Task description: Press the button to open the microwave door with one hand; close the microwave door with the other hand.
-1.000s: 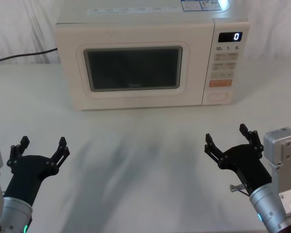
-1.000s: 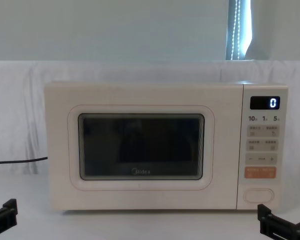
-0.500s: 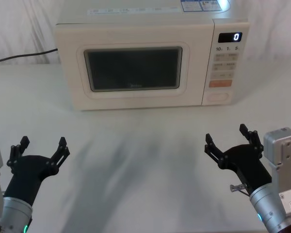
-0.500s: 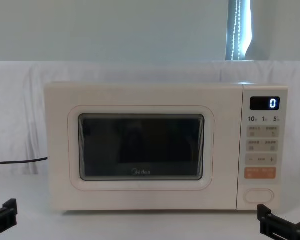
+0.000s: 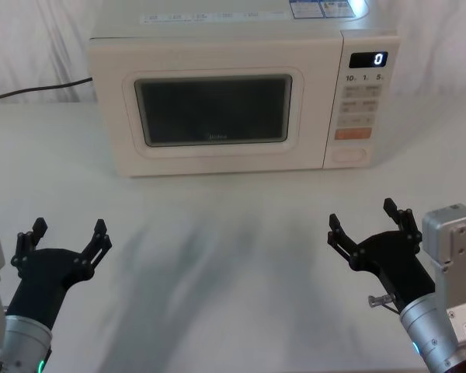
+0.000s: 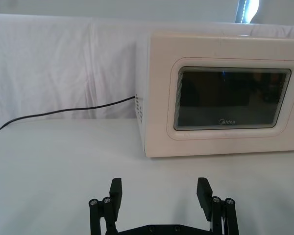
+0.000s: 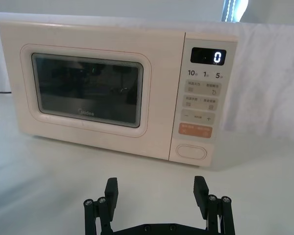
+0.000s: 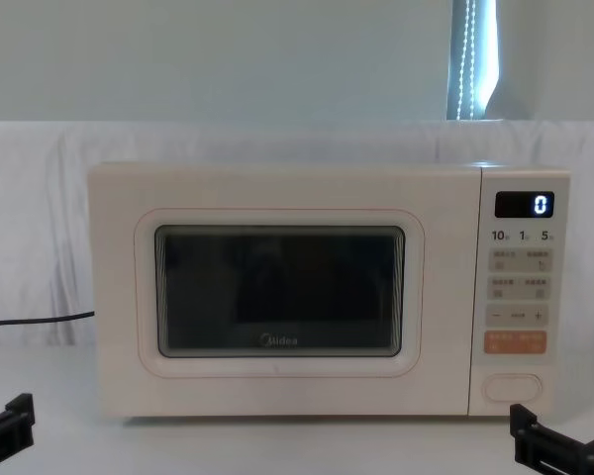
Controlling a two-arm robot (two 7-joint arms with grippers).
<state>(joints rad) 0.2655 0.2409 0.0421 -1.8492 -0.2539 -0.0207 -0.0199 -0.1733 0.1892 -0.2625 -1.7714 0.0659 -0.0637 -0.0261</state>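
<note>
1. Spreading wide with nothing between them, the fingers [image 5: 404,217] of the right gripper [image 5: 366,220] hang over the bare table [image 5: 233,233], well short of the microwave [image 5: 217,47].
2. The left gripper [image 5: 64,233] hovers on the other side, its fingers [image 5: 99,237] parted the same way and holding nothing, equally far from the appliance.
3. The microwave sits at the back of the table, facing the robot, with its door [image 5: 217,167] shut flush against the body and the display [image 5: 368,59] reading "0".
4. The button [image 5: 349,154] is the wide plain key at the bottom of the control panel, just under the orange key [image 5: 352,133] and on the right arm's side.
5. It looks like a stiff spring latch key, so it probably needs a firm, square push from one fingertip near its middle, not a grip; a slanted push could slide off the smooth plastic onto the orange key.
6. The door should swing lightly on hinges at its left edge once released. The left gripper could best close it by pushing flat on the raised frame near the free right edge, away from the glass window [image 5: 213,109], which is the more fragile part.
7. The microwave seems heavy enough not to slide under either push.
</note>
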